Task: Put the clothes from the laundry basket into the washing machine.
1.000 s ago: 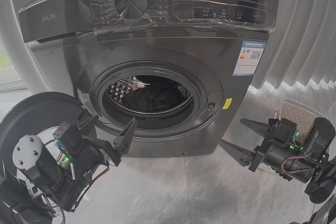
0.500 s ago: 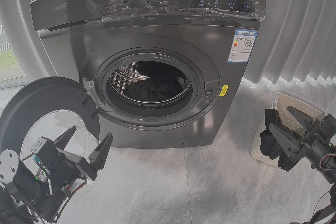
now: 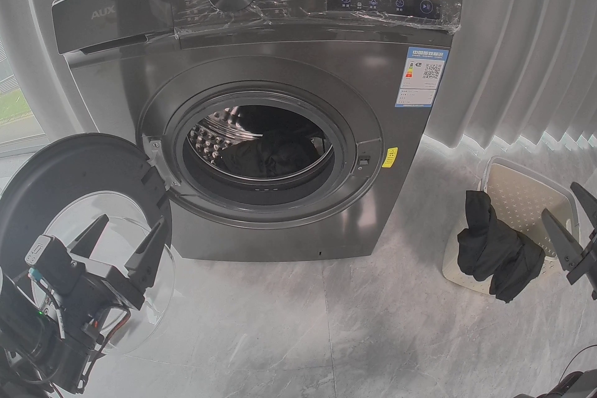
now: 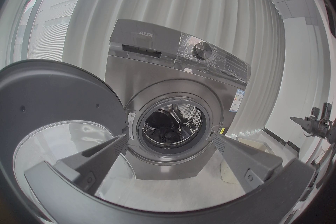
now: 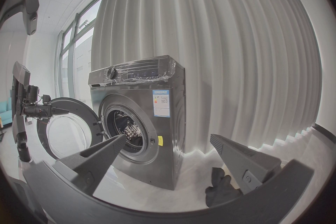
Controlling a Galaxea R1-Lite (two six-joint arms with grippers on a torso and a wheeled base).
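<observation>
Right gripper (image 3: 557, 198) withdrawn (jaws spread), black garment (image 3: 497, 247) uncovered on laundry basket (image 3: 525, 194)

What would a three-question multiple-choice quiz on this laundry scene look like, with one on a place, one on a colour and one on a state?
1. Where is the black garment that is outside the washing machine?
A) Draped over the edge of the laundry basket
B) On top of the machine
C) Flat on the floor in front of the opening

2. The clothes in the drum are:
A) white
B) black
C) red

3. The machine's door is:
A) shut
B) taken off
C) swung open

Answers:
1 A, it hangs over the basket's edge.
2 B, a dark heap shows through the round opening.
3 C, it stands open on its hinge.
</observation>
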